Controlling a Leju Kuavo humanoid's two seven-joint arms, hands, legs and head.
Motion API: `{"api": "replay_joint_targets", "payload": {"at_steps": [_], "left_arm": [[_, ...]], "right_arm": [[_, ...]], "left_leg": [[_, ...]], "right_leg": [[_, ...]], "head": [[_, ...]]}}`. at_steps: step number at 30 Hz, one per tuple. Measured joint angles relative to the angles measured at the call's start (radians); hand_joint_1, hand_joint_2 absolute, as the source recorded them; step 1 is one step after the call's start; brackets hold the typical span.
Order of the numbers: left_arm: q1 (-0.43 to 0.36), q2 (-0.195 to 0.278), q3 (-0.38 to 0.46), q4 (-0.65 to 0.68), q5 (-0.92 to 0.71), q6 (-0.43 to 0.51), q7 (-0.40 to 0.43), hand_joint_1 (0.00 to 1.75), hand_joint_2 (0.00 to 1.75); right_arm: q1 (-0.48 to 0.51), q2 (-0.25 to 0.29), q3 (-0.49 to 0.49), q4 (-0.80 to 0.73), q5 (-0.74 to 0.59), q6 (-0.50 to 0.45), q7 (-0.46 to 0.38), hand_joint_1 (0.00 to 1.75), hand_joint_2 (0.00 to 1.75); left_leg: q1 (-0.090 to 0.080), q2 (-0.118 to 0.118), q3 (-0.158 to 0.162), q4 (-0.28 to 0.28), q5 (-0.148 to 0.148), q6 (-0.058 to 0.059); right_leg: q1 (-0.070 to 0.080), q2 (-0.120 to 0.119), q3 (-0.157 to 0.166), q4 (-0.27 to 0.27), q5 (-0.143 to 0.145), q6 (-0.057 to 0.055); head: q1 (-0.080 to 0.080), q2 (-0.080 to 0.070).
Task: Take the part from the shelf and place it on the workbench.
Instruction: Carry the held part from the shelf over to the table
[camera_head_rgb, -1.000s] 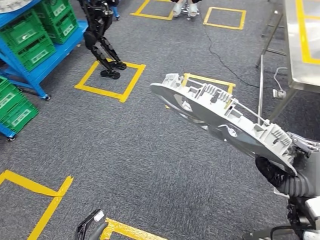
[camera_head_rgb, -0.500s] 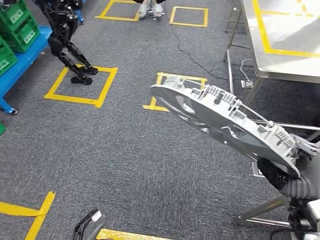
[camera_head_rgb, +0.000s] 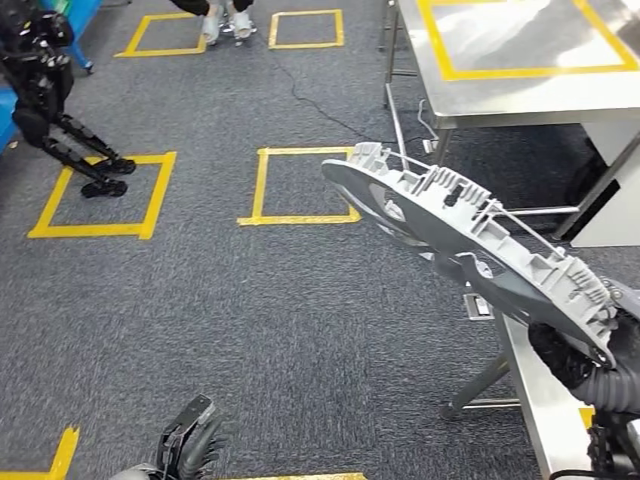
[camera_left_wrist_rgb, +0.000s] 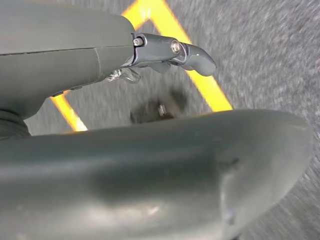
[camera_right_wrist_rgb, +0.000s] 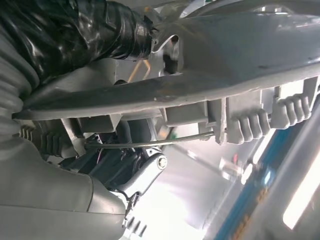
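Note:
A long grey plastic part (camera_head_rgb: 468, 235) with ribs and clips juts up and to the left over the carpet, and my right hand (camera_head_rgb: 573, 362) grips its near end at the lower right. In the right wrist view the dark fingers (camera_right_wrist_rgb: 94, 30) wrap the part (camera_right_wrist_rgb: 226, 65) from close behind. The steel workbench (camera_head_rgb: 513, 100), marked with a yellow tape rectangle, stands at the upper right, beyond the part's far tip. My left hand (camera_head_rgb: 189, 447) hangs low at the bottom edge and holds nothing; its grey thumb (camera_left_wrist_rgb: 151, 165) and one finger (camera_left_wrist_rgb: 177, 50) hang apart over the carpet.
Yellow tape squares (camera_head_rgb: 302, 185) mark the grey carpet. Another robot's black legs (camera_head_rgb: 68, 140) stand in a square at the upper left. A person's feet (camera_head_rgb: 226, 15) are at the top. A second steel surface (camera_head_rgb: 543, 410) lies at the lower right, beneath the part.
The camera has turned to the right, so the whole scene slid left: the blue shelf with green crates mostly left the picture and more of the workbench came in. The part stays in my right hand.

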Motion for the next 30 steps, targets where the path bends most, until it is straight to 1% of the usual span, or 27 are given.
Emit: {"api": "replay_joint_targets", "payload": {"at_steps": [1,2,3,4,5,7,8,9,11,12,14,15,16,17,18,19,20,21,22,23,24,25,26,27,28,29,30], "left_arm": [[0.001,-0.003,-0.001,-0.003,-0.019,0.01,-0.002,0.0,0.0],[0.003,-0.006,-0.003,-0.005,-0.03,0.016,-0.003,0.0,0.0],[0.004,-0.008,-0.004,-0.007,-0.035,0.019,-0.004,0.0,0.0],[0.005,-0.01,-0.005,-0.009,-0.038,0.02,-0.004,0.0,0.0],[0.004,-0.011,-0.006,-0.011,-0.039,0.022,-0.004,0.0,0.0],[0.002,-0.011,-0.008,-0.014,-0.041,0.024,-0.004,0.0,0.0],[0.002,-0.01,-0.009,-0.015,-0.042,0.025,-0.004,0.0,0.0],[0.002,-0.009,-0.009,-0.015,-0.045,0.025,-0.004,0.0,0.0],[0.0,-0.009,-0.009,-0.019,-0.056,0.022,-0.003,0.0,0.0],[-0.001,-0.011,-0.008,-0.022,-0.066,0.016,-0.001,0.0,0.0],[-0.002,-0.014,-0.007,-0.028,-0.086,0.0,0.002,0.0,0.0],[0.0,-0.015,-0.004,-0.03,-0.092,-0.009,0.004,0.0,0.0],[0.003,-0.016,0.001,-0.03,-0.089,-0.016,0.005,0.0,0.0],[0.006,-0.017,0.008,-0.03,-0.082,-0.02,0.006,0.0,0.0],[0.009,-0.018,0.018,-0.03,-0.072,-0.023,0.007,0.0,0.0],[0.011,-0.021,0.028,-0.03,-0.063,-0.024,0.008,0.0,0.0],[0.012,-0.024,0.039,-0.03,-0.056,-0.023,0.009,0.0,0.0],[0.012,-0.027,0.049,-0.03,-0.049,-0.022,0.011,0.0,0.0],[0.013,-0.029,0.059,-0.03,-0.04,-0.02,0.012,0.0,0.0],[0.015,-0.031,0.072,-0.03,-0.03,-0.017,0.013,0.0,0.0],[0.017,-0.033,0.085,-0.03,-0.02,-0.014,0.014,0.0,0.0],[0.02,-0.035,0.099,-0.031,-0.013,-0.011,0.015,0.0,0.0],[0.022,-0.038,0.112,-0.032,-0.008,-0.008,0.015,0.0,0.0],[0.024,-0.041,0.122,-0.034,-0.006,-0.007,0.015,0.0,0.0],[0.025,-0.043,0.131,-0.037,-0.005,-0.006,0.015,0.0,0.0],[0.026,-0.045,0.138,-0.039,-0.006,-0.006,0.015,0.0,0.0],[0.029,-0.045,0.144,-0.04,-0.006,-0.006,0.016,0.0,0.0]], "right_arm": [[0.004,0.004,-0.004,-0.006,0.002,-0.002,0.001,1.75,1.75],[0.008,0.008,-0.006,-0.012,0.003,-0.003,0.001,1.75,1.75],[0.013,0.011,-0.008,-0.016,0.004,-0.004,0.001,1.75,1.75],[0.016,0.013,-0.009,-0.018,0.005,-0.005,0.001,1.75,1.75],[0.019,0.014,-0.011,-0.02,0.006,-0.005,0.002,1.75,1.75],[0.022,0.017,-0.014,-0.024,0.007,-0.005,0.002,1.75,1.75],[0.024,0.019,-0.015,-0.026,0.007,-0.005,0.002,1.75,1.75],[0.026,0.021,-0.016,-0.029,0.007,-0.005,0.002,1.75,1.75],[0.032,0.023,-0.021,-0.033,0.01,-0.005,0.004,1.75,1.75],[0.037,0.023,-0.025,-0.035,0.011,-0.006,0.005,1.75,1.75],[0.038,0.023,-0.03,-0.04,0.013,-0.007,0.005,1.75,1.75],[0.037,0.024,-0.031,-0.043,0.013,-0.008,0.005,1.75,1.75],[0.036,0.025,-0.031,-0.045,0.014,-0.009,0.005,1.75,1.75],[0.037,0.026,-0.031,-0.047,0.014,-0.012,0.005,1.75,1.75],[0.041,0.027,-0.031,-0.05,0.014,-0.014,0.006,1.75,1.75],[0.046,0.028,-0.032,-0.053,0.016,-0.017,0.007,1.75,1.75],[0.05,0.028,-0.032,-0.058,0.018,-0.02,0.008,1.75,1.75],[0.054,0.028,-0.034,-0.063,0.021,-0.023,0.01,1.75,1.75],[0.056,0.028,-0.036,-0.07,0.024,-0.027,0.012,1.75,1.75],[0.058,0.029,-0.039,-0.078,0.026,-0.031,0.015,1.75,1.75],[0.062,0.03,-0.042,-0.085,0.029,-0.037,0.017,1.75,1.75],[0.068,0.031,-0.046,-0.091,0.03,-0.042,0.02,1.75,1.75],[0.074,0.032,-0.049,-0.097,0.031,-0.046,0.022,1.75,1.75],[0.08,0.033,-0.052,-0.102,0.032,-0.048,0.024,1.75,1.75],[0.084,0.034,-0.055,-0.107,0.033,-0.051,0.026,1.75,1.75],[0.087,0.034,-0.056,-0.113,0.034,-0.053,0.027,1.75,1.75],[0.088,0.035,-0.058,-0.119,0.034,-0.055,0.029,1.75,1.75]], "left_leg": [[0.0,-0.015,-0.035,0.073,-0.03,0.002],[-0.001,-0.023,-0.063,0.129,-0.046,0.006],[-0.003,-0.027,-0.079,0.154,-0.043,0.01],[-0.005,-0.031,-0.079,0.141,-0.02,0.017],[-0.009,-0.039,-0.062,0.092,0.02,0.024],[-0.014,-0.081,-0.013,-0.037,0.094,0.039],[-0.015,-0.1,0.006,-0.085,0.111,0.043],[-0.016,-0.112,0.016,-0.111,0.114,0.046],[-0.018,-0.1,0.024,-0.13,0.11,0.049],[-0.017,-0.089,0.026,-0.139,0.113,0.05],[-0.015,-0.066,0.034,-0.157,0.121,0.054],[-0.015,-0.053,0.037,-0.162,0.123,0.056],[-0.015,-0.04,0.038,-0.162,0.123,0.057],[-0.016,-0.026,0.037,-0.162,0.122,0.058],[-0.015,-0.013,0.038,-0.162,0.121,0.057],[-0.014,0.0,0.038,-0.161,0.119,0.056],[-0.012,0.011,0.038,-0.159,0.117,0.053],[-0.01,0.022,0.039,-0.157,0.113,0.048],[-0.012,0.032,0.04,-0.152,0.109,0.041],[-0.013,0.041,0.041,-0.147,0.103,0.034],[-0.016,0.049,0.042,-0.143,0.099,0.028],[-0.019,0.058,0.044,-0.14,0.096,0.025],[-0.019,0.067,0.046,-0.138,0.093,0.021],[-0.017,0.071,0.048,-0.137,0.089,0.018],[-0.013,0.06,0.046,-0.126,0.078,0.014],[-0.01,0.04,0.036,-0.098,0.057,0.01],[-0.007,0.014,0.015,-0.048,0.029,0.007]], "right_leg": [[0.002,0.013,0.0,0.0,0.0,-0.003],[0.005,0.026,0.001,0.0,0.0,-0.004],[0.007,0.041,0.002,0.0,0.0,-0.005],[0.01,0.055,0.003,0.0,0.0,-0.005],[0.011,0.069,0.005,0.0,0.0,-0.005],[0.011,0.095,0.006,0.001,0.0,-0.004],[0.009,0.107,0.003,0.001,0.001,-0.001],[0.007,0.119,-0.002,0.002,0.004,0.003],[0.002,0.139,-0.012,-0.001,0.01,0.015],[0.001,0.133,-0.017,-0.001,0.009,0.019],[0.004,0.082,-0.04,0.037,-0.019,0.026],[0.005,0.049,-0.065,0.088,-0.048,0.029],[0.005,0.026,-0.096,0.155,-0.08,0.034],[0.003,0.015,-0.128,0.22,-0.105,0.038],[0.0,0.008,-0.148,0.264,-0.115,0.042],[-0.003,0.003,-0.151,0.271,-0.108,0.047],[-0.006,-0.003,-0.131,0.237,-0.085,0.051],[-0.009,-0.017,-0.095,0.172,-0.053,0.055],[-0.008,-0.042,-0.057,0.102,-0.031,0.06],[-0.007,-0.059,-0.024,0.046,-0.016,0.057],[-0.005,-0.071,-0.004,0.014,-0.011,0.051],[-0.002,-0.072,0.002,0.004,-0.014,0.042],[-0.002,-0.057,0.003,0.005,-0.013,0.03],[-0.002,-0.047,0.002,0.005,-0.013,0.022],[-0.002,-0.037,0.003,0.006,-0.012,0.016],[-0.003,-0.026,0.004,0.005,-0.012,0.009],[-0.003,-0.015,0.005,0.005,-0.011,0.004]], "head": [[0.0,0.0],[-0.001,0.0],[-0.001,0.0],[-0.001,0.0],[-0.001,0.0],[0.0,0.0],[-0.001,0.0],[-0.001,0.0],[-0.003,0.0],[-0.002,0.0],[0.0,0.0],[0.002,0.0],[0.003,0.0],[0.003,0.0],[0.003,0.0],[0.003,0.0],[0.003,0.0],[0.003,0.0],[0.004,0.0],[0.004,0.0],[0.003,0.0],[0.002,0.0],[0.0,0.0],[0.0,0.0],[-0.001,0.0],[-0.002,0.0],[-0.003,0.0]]}}
